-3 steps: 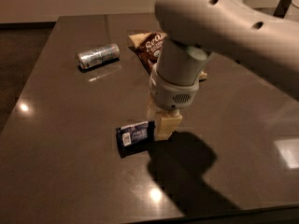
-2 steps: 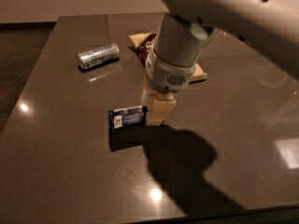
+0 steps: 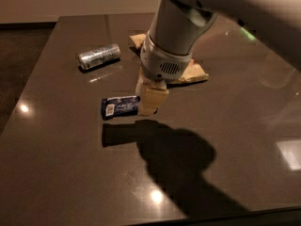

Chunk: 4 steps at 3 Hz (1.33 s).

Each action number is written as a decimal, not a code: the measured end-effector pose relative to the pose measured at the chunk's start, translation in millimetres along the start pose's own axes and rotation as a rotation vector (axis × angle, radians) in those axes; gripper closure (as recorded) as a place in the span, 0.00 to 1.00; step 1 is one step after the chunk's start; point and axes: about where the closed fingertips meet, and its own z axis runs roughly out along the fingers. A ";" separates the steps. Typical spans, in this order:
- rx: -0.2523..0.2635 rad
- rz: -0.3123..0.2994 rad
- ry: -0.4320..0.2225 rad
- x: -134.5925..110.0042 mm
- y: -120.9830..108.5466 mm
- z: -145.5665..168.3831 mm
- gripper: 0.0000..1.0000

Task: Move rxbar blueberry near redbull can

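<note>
The white arm [image 3: 235, 4] has a grey vented wrist [image 3: 165, 66] above its cream tool [image 3: 151, 100]

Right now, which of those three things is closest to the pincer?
The dark blue rxbar blueberry: the pincer grips one end of it, while the redbull can and chip bag lie apart.

The dark brown, glossy rectangular table [image 3: 56, 173] carries a slim silver-grey metal drink can, the redbull can [image 3: 99, 56], lying on its side near the far left edge. A cream-and-brown chip bag [image 3: 195, 73] lies flat further right, partly hidden by the arm. The two-finger gripper [image 3: 149, 105] is over the table's middle, clamped on the right end of the flat dark blue rxbar blueberry [image 3: 120, 106], whose shadow falls apart from it.
</note>
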 end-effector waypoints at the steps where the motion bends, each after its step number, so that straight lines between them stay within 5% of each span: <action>1: 0.015 0.064 0.031 1.7 -8.7 0.6 1.00; 4: 0.109 0.264 0.040 -25.6 -91.6 32.1 1.00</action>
